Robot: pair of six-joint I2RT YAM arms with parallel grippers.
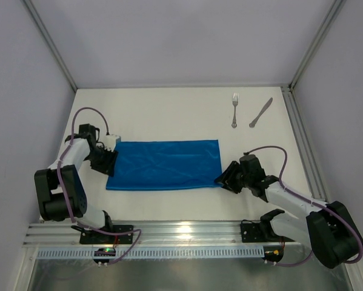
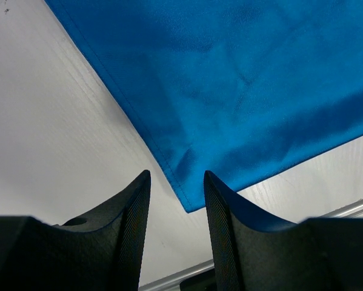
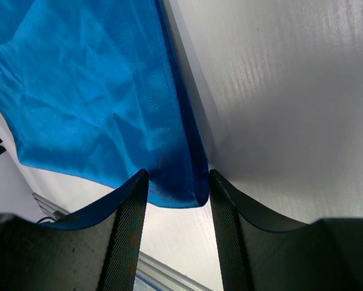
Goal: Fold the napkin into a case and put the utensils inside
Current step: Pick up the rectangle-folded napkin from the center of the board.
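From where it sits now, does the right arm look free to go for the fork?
Probably yes. The fork lies alone on bare table beyond the right gripper, the knife beside it but apart. Nothing lies between; whether the arm stretches that far is uncertain.

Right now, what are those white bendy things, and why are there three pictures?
Those are two robot arms. The big picture looks down from above. The other two come from little cameras on each wrist, so you see the dark fingers up close. On the white table lies a blue napkin, folded to a wide strip. The left hand is at its left end and the right hand at its near right corner. Each hand has a corner of cloth between its open fingers, but neither pinches it. A fork and a knife wait at the far right, untouched.
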